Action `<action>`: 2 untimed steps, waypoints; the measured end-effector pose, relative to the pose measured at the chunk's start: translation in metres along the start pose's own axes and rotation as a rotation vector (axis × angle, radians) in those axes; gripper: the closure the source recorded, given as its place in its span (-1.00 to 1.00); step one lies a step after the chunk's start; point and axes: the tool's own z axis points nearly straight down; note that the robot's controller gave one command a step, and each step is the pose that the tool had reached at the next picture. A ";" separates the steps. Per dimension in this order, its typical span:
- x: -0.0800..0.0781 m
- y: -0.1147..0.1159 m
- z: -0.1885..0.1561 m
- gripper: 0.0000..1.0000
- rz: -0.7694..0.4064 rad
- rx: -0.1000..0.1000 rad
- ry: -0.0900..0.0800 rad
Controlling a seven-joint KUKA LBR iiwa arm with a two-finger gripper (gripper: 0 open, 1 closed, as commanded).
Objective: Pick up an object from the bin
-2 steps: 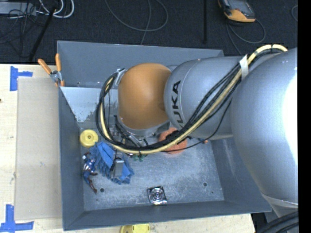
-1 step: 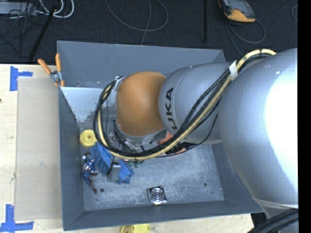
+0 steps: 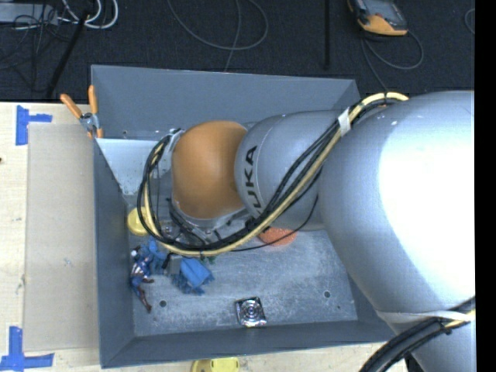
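Note:
My gripper [image 3: 195, 228] is low in the left half of the bin, and just its grey body shows beneath the arm's wrist. Directly below it lies a crumpled blue piece [image 3: 194, 277]. Left of that lies a blue toy-like thing with dark and red bits [image 3: 146, 263]. A yellow round thing [image 3: 136, 222] peeks out at the gripper's left, partly hidden by the cables. To the gripper's right, an orange thing [image 3: 277, 237] shows at the arm's edge.
A small square silvery metal piece [image 3: 250, 311] lies near the bin's front wall. The big grey arm and its orange cover hang over the bin's middle and right side, with black and yellow cables looping down on the left.

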 end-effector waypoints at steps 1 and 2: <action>0.000 0.000 0.000 1.00 0.001 0.000 0.000; 0.001 0.001 -0.005 1.00 0.001 0.002 0.007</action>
